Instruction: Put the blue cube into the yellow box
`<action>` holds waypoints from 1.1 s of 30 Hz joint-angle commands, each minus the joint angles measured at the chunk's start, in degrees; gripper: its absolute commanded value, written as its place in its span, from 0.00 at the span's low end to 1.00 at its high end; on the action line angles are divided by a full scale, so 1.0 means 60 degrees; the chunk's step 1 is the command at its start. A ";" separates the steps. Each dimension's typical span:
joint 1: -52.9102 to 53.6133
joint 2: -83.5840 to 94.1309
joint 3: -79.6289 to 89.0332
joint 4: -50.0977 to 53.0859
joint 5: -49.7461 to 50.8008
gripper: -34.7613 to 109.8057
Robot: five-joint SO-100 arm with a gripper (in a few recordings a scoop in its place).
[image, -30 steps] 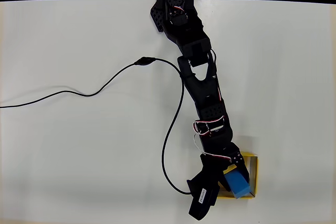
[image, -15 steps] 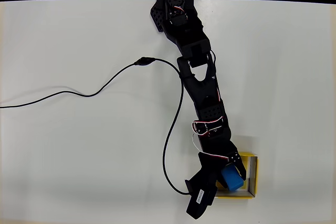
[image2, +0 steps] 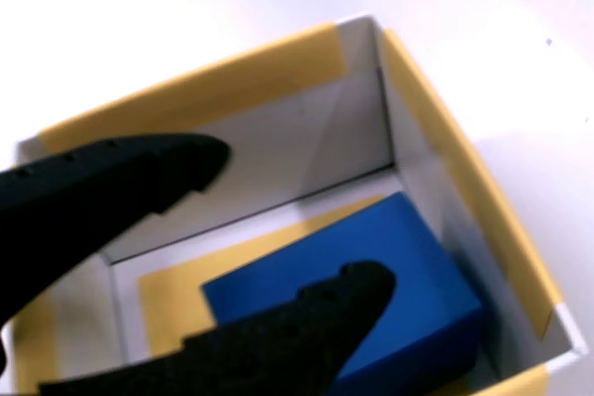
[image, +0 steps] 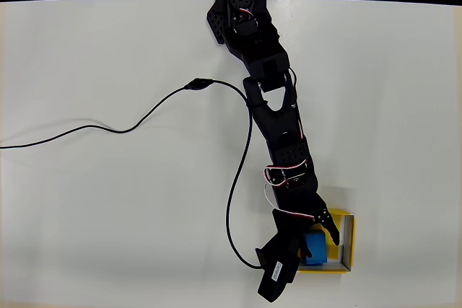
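Overhead view: one yellow box (image: 347,239) sits near the white bench's (image: 108,207) lower edge, open bench all around. One blue cube (image: 316,246) lies inside it.

Wrist view: the gripper (image2: 302,224) has its jaws spread, not touching the cube (image2: 390,266), whose long axis runs diagonally across the box (image2: 464,183) floor.

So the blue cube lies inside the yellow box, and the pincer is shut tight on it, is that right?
Not quite. The blue cube does lie inside the yellow box, but the pincer is open, not shut on it. The wrist view shows its two fingers spread apart above the cube.
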 commanded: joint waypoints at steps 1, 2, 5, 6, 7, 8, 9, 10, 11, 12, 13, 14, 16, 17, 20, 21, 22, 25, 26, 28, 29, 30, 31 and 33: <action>0.0454 0.3164 -0.1245 0.0645 -0.0352 0.36; 0.0630 0.3472 -0.1201 0.1055 -0.0352 0.35; 0.1201 0.4424 -0.0498 0.1553 -0.0381 0.32; 0.1421 0.4775 -0.0117 0.1567 -0.0381 0.30; 0.1626 0.5127 0.0308 0.1538 -0.0322 0.29; 0.1831 0.5449 0.0762 0.1494 -0.0278 0.28; 0.2036 0.5815 0.1274 0.1377 -0.0249 0.27; 0.2212 0.6196 0.1890 0.1216 -0.0249 0.26; 0.2388 0.6577 0.2578 0.0879 -0.0249 0.25; 0.2534 0.6929 0.3281 0.0454 -0.0249 0.25; 0.2651 0.7280 0.4014 0.0029 -0.0278 0.24; 0.2739 0.7617 0.4731 -0.0381 -0.0278 0.24; 0.2813 0.8364 0.5962 -0.0688 -0.0337 0.24; 0.2813 0.8745 0.6504 -0.0718 -0.0293 0.24; 0.2622 1.0005 0.8013 -0.0747 -0.0103 0.24; 0.2534 1.0415 0.8496 -0.0791 -0.0029 0.24; 0.2461 1.0840 0.8965 -0.0791 0.0029 0.24; 0.2314 1.2085 1.0298 -0.0615 0.0190 0.24; 0.2314 1.2480 1.0649 -0.0454 0.0220 0.24; 0.2300 1.3228 1.1323 -0.0220 0.0322 0.24; 0.2300 1.3594 1.1587 0.0103 0.0322 0.24; 0.2314 1.3960 1.1880 0.0293 0.0322 0.24; 0.2329 1.4312 1.2246 0.0322 0.0322 0.24; 0.2402 1.5044 1.2891 0.0688 0.0264 0.24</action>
